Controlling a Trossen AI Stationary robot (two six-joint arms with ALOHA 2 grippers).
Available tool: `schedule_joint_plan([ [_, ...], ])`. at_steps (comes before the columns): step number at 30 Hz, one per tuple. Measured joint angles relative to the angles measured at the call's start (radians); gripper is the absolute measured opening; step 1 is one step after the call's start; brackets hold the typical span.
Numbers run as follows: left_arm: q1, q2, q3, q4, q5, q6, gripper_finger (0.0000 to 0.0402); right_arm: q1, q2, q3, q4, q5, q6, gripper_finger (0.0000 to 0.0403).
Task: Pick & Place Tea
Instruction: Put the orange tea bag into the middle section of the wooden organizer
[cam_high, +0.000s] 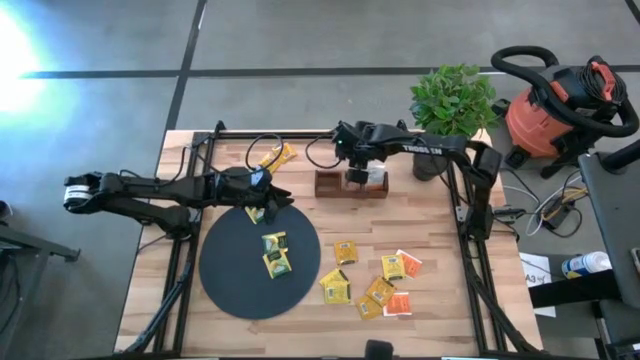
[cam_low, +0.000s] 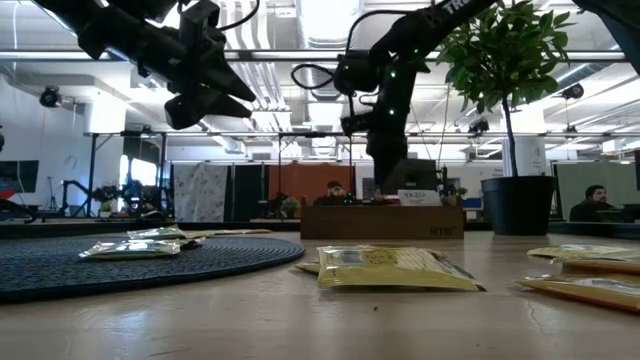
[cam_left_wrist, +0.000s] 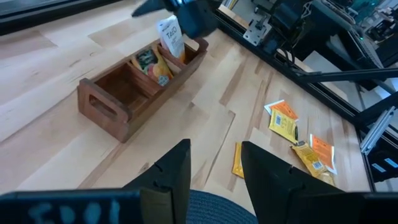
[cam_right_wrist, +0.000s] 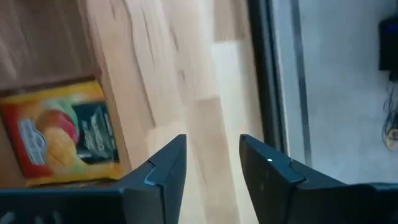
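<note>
Here, right fingers (cam_right_wrist: 211, 171) gape empty above a tray (cam_left_wrist: 109, 102) sachet (cam_left_wrist: 170, 38) reading "TAZO".

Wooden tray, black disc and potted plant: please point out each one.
wooden tray (cam_left_wrist: 118, 102), left wrist view, its near side wall.
black disc (cam_high: 235, 280), high view, a bare part.
potted plant (cam_high: 452, 100), high view, its leaves.
</note>
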Motion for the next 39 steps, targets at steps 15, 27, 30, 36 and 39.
schedule_joint_plan([
  [15, -0.002, 0.001, -0.051, 0.001, 0.001, -0.040, 0.0135, 0.074, -0.220, -0.002, 0.016, -0.240, 0.195, 0.0127],
  [27, -0.032, 0.002, -0.081, 0.057, 0.014, -0.096, 0.0135, 0.118, -0.075, -0.047, -0.017, -0.263, 0.346, 0.0097],
  [30, -0.054, 0.002, -0.079, 0.062, 0.014, -0.114, 0.0135, 0.079, -0.010, -0.048, -0.009, -0.304, 0.357, 0.0066],
  [36, -0.117, 0.002, -0.082, 0.067, -0.015, -0.151, 0.0135, 0.041, 0.041, -0.048, -0.017, -0.346, 0.330, 0.0016],
  [39, -0.153, 0.002, -0.082, 0.065, -0.058, -0.155, 0.0135, 0.038, 0.049, -0.048, -0.018, -0.362, 0.326, 0.0010],
])
